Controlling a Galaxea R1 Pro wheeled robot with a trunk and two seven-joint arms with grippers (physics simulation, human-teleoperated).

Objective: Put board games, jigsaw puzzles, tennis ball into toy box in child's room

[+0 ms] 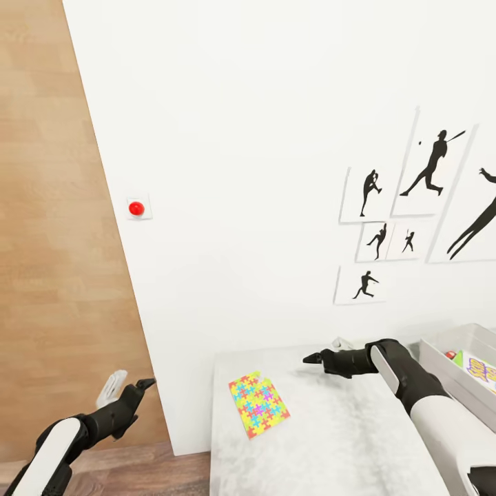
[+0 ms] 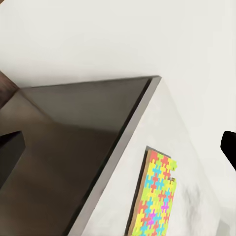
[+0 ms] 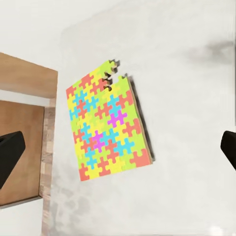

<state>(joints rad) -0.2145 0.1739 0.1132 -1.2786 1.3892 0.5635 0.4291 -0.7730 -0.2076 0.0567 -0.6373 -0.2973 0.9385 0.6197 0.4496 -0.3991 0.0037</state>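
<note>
A multicoloured jigsaw puzzle [image 1: 258, 405] [image 3: 105, 123] [image 2: 155, 196] lies flat on the pale grey table [image 1: 344, 427] near its left end. My right gripper [image 1: 325, 351] [image 3: 118, 150] hovers above the table just right of the puzzle, open, with nothing between its fingers. At the table's right end stands the light grey toy box [image 1: 432, 358], and a printed board game [image 1: 482, 370] lies inside it. My left gripper [image 1: 129, 387] hangs open and empty off the table's left end, and its camera looks at the table's dark side [image 2: 73, 147].
A white wall [image 1: 241, 172] runs behind the table, with black sports silhouette pictures [image 1: 434, 165] and a red button plate [image 1: 137, 207]. Wood flooring [image 1: 55, 207] lies to the left. The tabletop between puzzle and toy box is bare.
</note>
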